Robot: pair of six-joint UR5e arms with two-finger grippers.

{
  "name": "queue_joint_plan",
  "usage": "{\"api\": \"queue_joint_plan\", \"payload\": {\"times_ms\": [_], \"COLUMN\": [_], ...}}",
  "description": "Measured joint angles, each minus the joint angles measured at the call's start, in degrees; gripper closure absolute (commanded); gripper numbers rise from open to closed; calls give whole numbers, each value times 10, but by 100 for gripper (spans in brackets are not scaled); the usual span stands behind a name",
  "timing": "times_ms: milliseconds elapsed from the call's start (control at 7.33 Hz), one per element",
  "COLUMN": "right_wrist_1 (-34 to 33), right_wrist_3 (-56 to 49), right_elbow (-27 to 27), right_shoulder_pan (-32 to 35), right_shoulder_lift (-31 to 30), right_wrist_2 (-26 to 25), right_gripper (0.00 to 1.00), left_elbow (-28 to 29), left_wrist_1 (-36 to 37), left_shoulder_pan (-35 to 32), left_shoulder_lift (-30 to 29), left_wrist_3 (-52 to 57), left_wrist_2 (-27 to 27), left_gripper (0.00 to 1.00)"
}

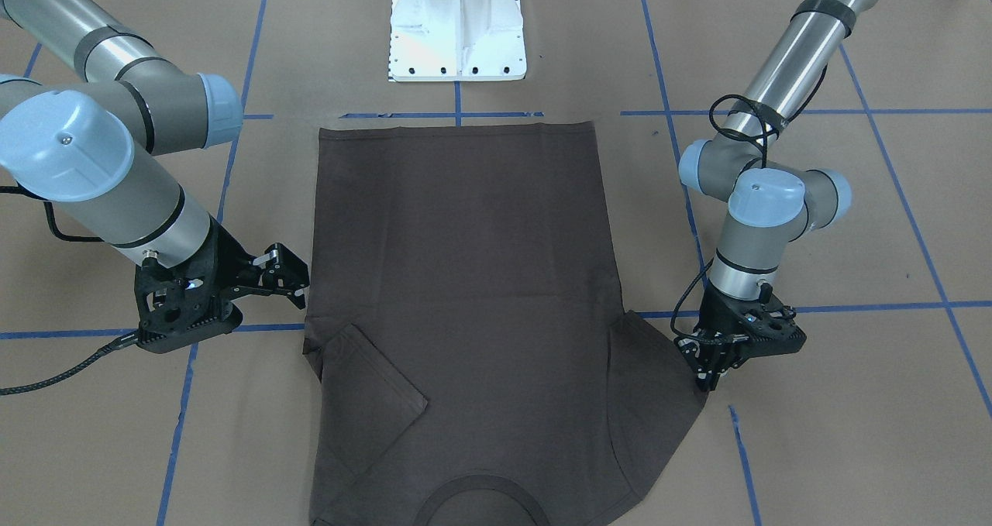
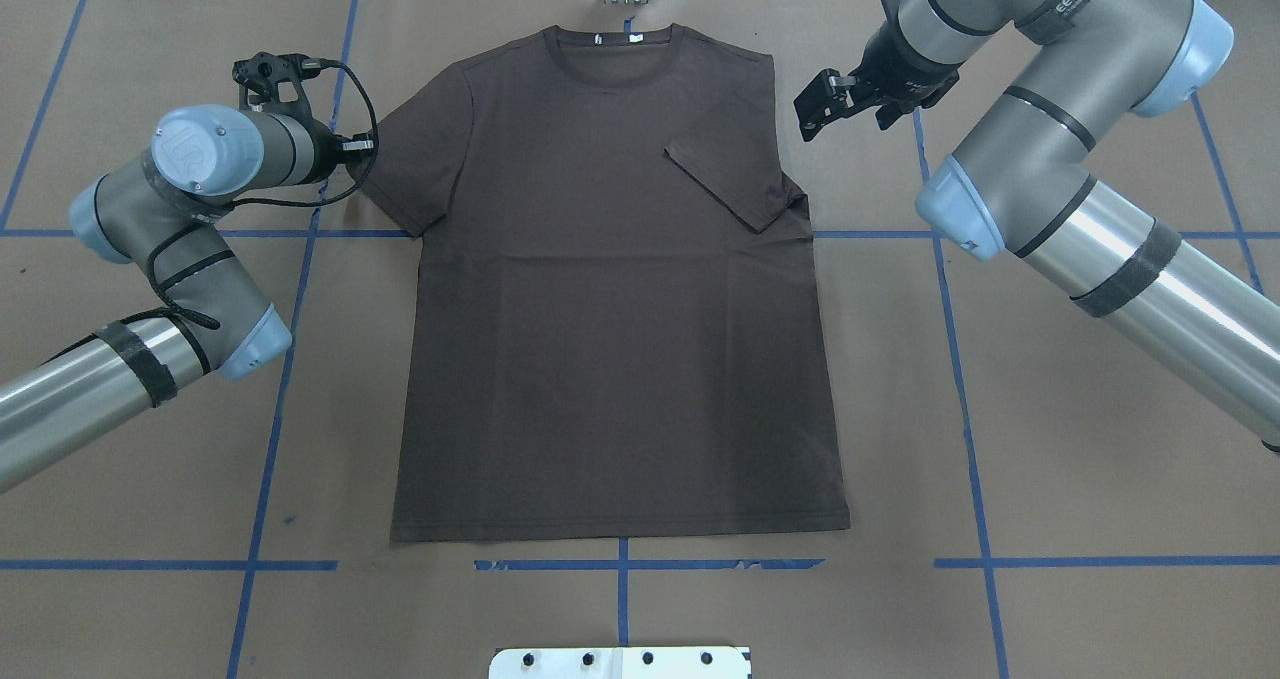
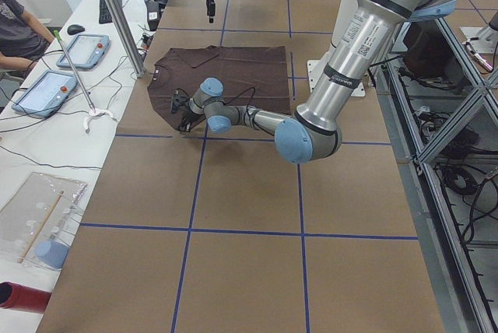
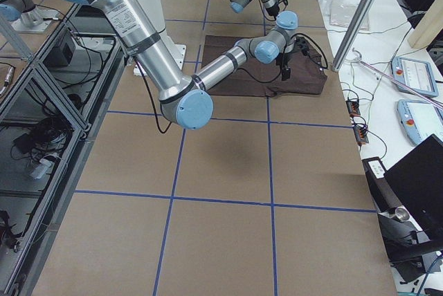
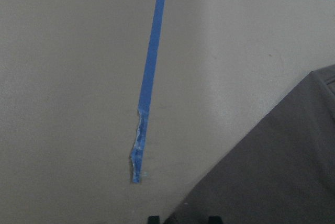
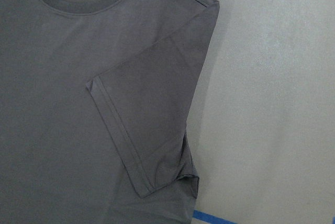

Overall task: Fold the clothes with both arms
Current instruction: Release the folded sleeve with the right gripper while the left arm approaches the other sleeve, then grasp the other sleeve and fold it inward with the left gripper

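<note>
The dark grey-brown T-shirt [image 2: 610, 339] lies flat on the brown table, collar at the far edge from the robot. Its sleeve on my right side [image 2: 730, 169] is folded in over the body, which also shows in the right wrist view [image 6: 152, 124]. The other sleeve [image 2: 410, 169] lies spread out. My left gripper [image 1: 707, 379] is low at that sleeve's outer edge. In the left wrist view its fingertips [image 5: 152, 219] stand apart with the sleeve's edge [image 5: 282, 171] between them. My right gripper [image 2: 815, 109] is open and empty, raised just off the folded sleeve's side.
The white pedestal [image 1: 457, 26] stands at the robot's side of the table, near the shirt's hem. Blue tape lines [image 2: 965, 409] cross the brown surface. In the left side view a desk with tablets [image 3: 47, 88] and a metal pole [image 3: 117, 14] stand past the collar end.
</note>
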Motion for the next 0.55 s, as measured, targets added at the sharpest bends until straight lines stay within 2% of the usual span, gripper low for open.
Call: {"api": "queue_joint_plan", "payload": {"times_ms": [273, 545], "right_wrist_1": [0, 1], "right_wrist_3": [-3, -4], "right_elbow": [-6, -7], "right_shoulder_pan": [1, 2], "right_shoulder_lift": [-1, -1], "right_wrist_2": [0, 0], "right_gripper": [0, 0], "left_elbow": [-6, -30], "left_wrist_1": [3, 60], "left_shoulder_pan": [0, 0], "left_shoulder_lift": [-5, -41], "left_wrist_3": [2, 1], "left_wrist_2": [-3, -11], "left_gripper": [100, 100]}}
